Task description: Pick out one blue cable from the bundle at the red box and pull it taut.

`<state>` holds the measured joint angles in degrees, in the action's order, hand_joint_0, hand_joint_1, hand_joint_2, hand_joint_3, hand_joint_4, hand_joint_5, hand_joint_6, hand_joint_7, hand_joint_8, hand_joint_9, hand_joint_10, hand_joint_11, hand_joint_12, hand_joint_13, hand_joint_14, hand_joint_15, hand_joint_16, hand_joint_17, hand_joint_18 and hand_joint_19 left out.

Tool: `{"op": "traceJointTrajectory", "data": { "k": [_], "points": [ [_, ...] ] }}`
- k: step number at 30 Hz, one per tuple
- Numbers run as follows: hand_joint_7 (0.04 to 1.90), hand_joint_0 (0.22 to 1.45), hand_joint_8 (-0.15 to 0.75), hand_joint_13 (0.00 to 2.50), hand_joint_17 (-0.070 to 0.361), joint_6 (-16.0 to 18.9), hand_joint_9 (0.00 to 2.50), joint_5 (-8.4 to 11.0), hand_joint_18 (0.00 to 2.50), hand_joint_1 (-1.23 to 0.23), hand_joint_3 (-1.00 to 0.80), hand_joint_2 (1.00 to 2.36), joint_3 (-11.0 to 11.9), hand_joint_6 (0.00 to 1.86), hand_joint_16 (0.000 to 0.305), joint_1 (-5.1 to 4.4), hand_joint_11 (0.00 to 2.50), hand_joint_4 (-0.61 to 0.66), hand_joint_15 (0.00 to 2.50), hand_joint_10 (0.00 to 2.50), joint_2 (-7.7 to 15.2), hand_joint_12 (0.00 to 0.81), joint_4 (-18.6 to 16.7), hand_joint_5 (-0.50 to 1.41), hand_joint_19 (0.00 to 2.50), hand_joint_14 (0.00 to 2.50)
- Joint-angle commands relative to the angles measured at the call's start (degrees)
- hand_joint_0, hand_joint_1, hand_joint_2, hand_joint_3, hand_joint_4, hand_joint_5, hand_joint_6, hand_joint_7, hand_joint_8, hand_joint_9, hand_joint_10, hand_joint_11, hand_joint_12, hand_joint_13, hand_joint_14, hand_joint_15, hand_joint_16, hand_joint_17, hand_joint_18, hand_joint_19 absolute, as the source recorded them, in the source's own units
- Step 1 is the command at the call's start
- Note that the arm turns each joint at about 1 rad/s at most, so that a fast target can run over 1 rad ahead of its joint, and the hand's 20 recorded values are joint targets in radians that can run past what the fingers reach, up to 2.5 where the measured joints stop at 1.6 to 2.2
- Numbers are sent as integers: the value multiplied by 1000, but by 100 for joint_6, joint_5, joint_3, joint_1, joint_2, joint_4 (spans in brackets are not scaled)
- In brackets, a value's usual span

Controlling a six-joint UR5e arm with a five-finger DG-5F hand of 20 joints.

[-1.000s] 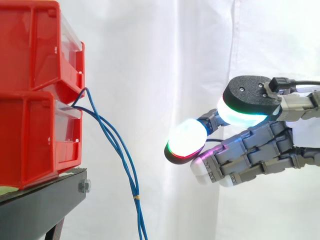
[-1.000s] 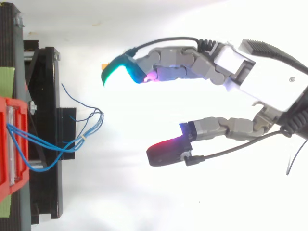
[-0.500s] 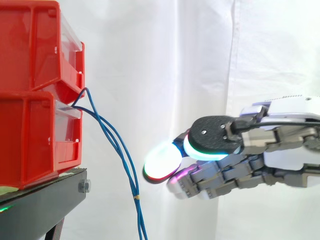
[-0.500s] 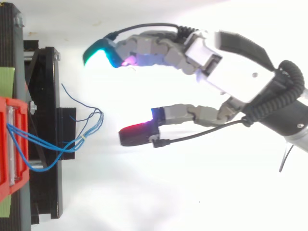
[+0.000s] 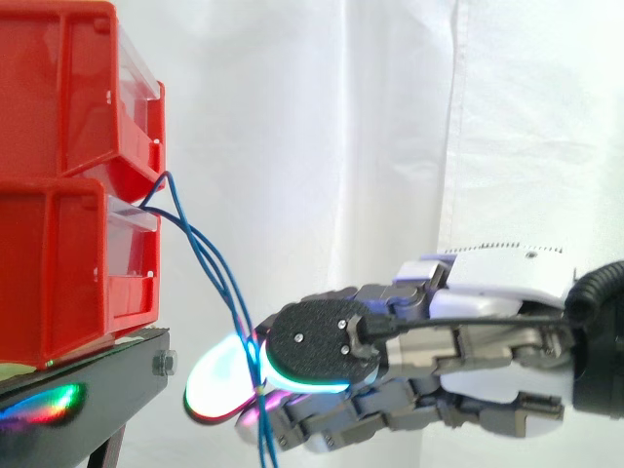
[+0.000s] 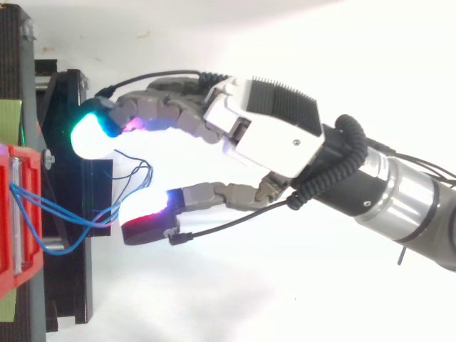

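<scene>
Side view, far left: red bins (image 5: 68, 185) stacked two high on a black stand (image 5: 107, 400), with a white curtain (image 5: 322, 117) behind. Out of the gap between the two bins, at their front lip: blue cables (image 5: 216, 264), thin and bunched together. Run with the long axis steeply slanted, down and to the right, from the bins' front to the bottom edge, hanging clear of the stand. Pass low down between a glowing white fingertip (image 5: 216, 385) on the left and the black-backed thumb tip (image 5: 317, 346) on the right; cannot tell from this side whether touched by either. Further right: hand (image 5: 492, 283), reaching in level from the right edge and pointing left at the bundle.

Top view, left edge: same bins, stand just beside them. Cables leaving the bin toward the right, crossing over the stand, then curling into a loose loop just past its edge, bound by a small pale tie (image 6: 122, 206). On either side of that loop: a cyan-white pad at the upper side, over the stand's edge, and the red-lit thumb pad at the lower side, near the tie. Spread well apart, fingers only gently bent, nothing pinched, the loop lying in the gap between. Rightmost: arm (image 6: 399, 199) running off toward the right edge.
</scene>
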<state>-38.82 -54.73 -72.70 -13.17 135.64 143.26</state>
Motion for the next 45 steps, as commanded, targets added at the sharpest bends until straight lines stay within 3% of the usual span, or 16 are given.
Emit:
{"op": "traceJointTrajectory", "data": {
  "k": [1,14,17,18,23,27,39,45],
  "points": [
    [790,493,211,451,95,138,656,-99,250,-696,-446,1003,54,503,42,-10,138,132,181,5,121,301,-237,-160,401,7],
    [797,493,215,484,98,516,680,-328,278,-687,-444,1004,54,502,44,25,170,139,213,6,121,304,-97,-157,435,10],
    [800,494,217,506,99,595,688,-486,285,-686,-446,1003,54,502,44,34,170,141,221,6,121,306,-97,-156,441,9],
    [802,494,218,509,99,666,690,-627,290,-685,-445,1003,54,502,44,34,177,143,230,7,121,306,-97,-156,452,9],
    [804,496,217,522,100,789,700,-978,304,-681,-447,1003,54,502,44,78,188,143,247,7,121,306,-123,-155,458,10],
    [812,495,218,529,100,850,710,-1172,313,-681,-444,1003,54,503,45,122,193,151,252,8,121,307,-132,-153,465,10],
    [906,534,212,574,97,991,727,-1532,346,-711,-409,1005,10,503,43,210,230,154,296,9,121,299,-123,-138,499,12],
    [944,549,209,587,95,991,735,-1620,363,-717,-379,1009,-77,503,42,254,248,142,301,9,121,298,-132,-132,516,12]
  ]
}}
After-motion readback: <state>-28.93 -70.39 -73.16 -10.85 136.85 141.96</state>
